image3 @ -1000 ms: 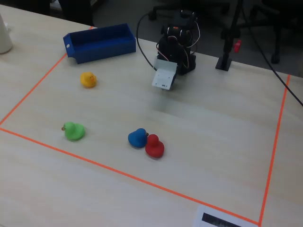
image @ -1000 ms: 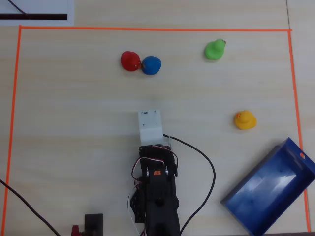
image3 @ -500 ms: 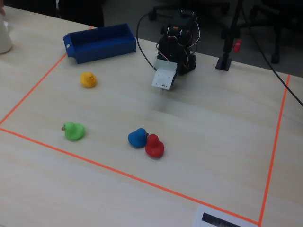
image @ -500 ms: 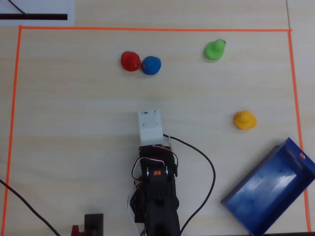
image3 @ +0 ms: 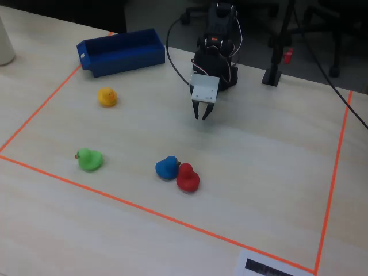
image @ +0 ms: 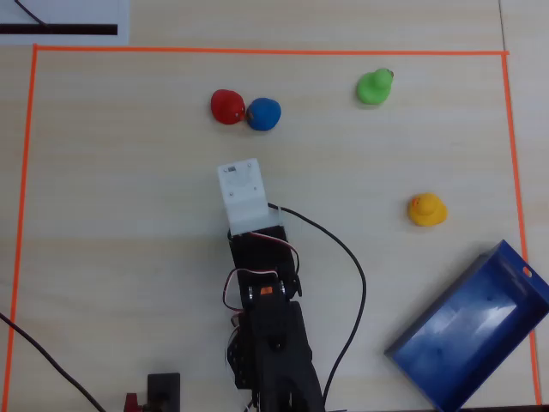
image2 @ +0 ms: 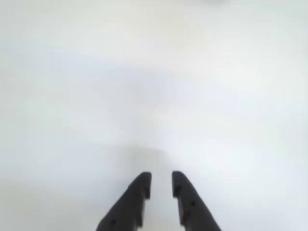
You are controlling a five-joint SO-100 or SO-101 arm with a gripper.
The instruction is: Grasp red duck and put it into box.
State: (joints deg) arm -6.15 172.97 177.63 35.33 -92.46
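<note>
The two dark fingers stand a narrow gap apart with nothing between them, tips over bare tabletop (the wrist view is washed out and shows little else). In the fixed view the gripper slants down just above the table, under a white wrist block, near the middle of the area marked by the orange tape line. The black arm rises from the middle of the bottom edge in the overhead view, a black cable looping beside it.

The red duck sits toward the top edge in the overhead view, left of centre, touching the blue duck on its right; both lie well apart from the gripper. The green duck stands near the top edge further right, and the yellow duck nearer the right edge. The box lies tilted in the bottom right corner, open side up, nothing inside it.
</note>
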